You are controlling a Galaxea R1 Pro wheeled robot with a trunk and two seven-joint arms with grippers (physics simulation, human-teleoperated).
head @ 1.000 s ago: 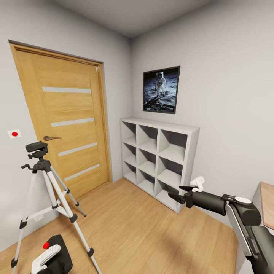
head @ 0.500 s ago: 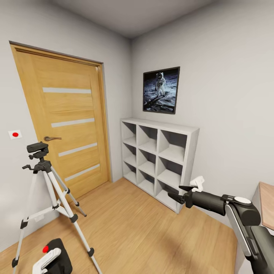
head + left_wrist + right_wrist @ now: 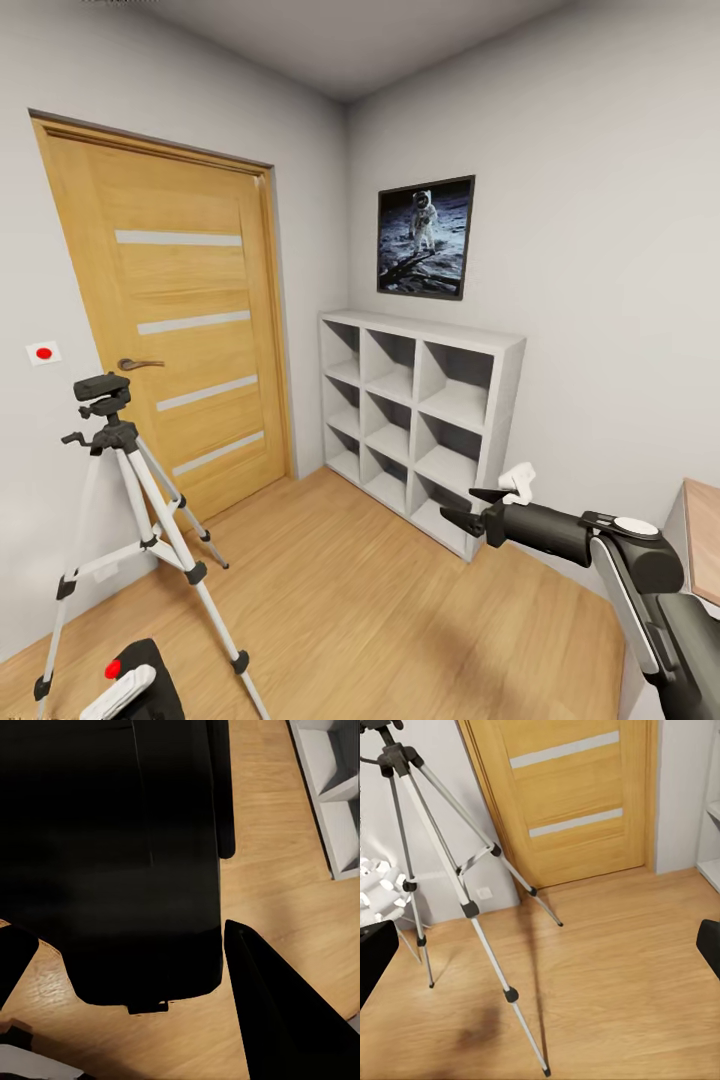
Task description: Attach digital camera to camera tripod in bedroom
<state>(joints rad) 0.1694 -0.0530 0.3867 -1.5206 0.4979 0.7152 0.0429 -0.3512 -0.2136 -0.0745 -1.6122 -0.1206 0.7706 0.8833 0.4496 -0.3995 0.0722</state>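
Note:
The camera tripod (image 3: 128,470) stands at the left on the wood floor, near the wall beside the door; its black head (image 3: 100,388) carries nothing. It appears again in the right wrist view as the tripod (image 3: 442,862), silver legs spread. The black digital camera (image 3: 150,675), red dot on top, sits at the head view's lower left edge, below the tripod. In the left wrist view the camera's body (image 3: 112,870) lies between the dark fingers of my left gripper (image 3: 135,967), which is shut on it. My right gripper (image 3: 458,506) hangs open in front of the shelf, holding nothing.
A closed wooden door (image 3: 190,320) is behind the tripod. A white cube shelf (image 3: 420,420) stands against the right wall under a framed astronaut picture (image 3: 425,237). A wooden desk edge (image 3: 705,530) is at far right. A white spiky lamp (image 3: 375,881) stands by the tripod's legs.
The left gripper with the camera has sunk lower in the head view. The whole picture has shifted very slightly. The right arm and the tripod have not moved.

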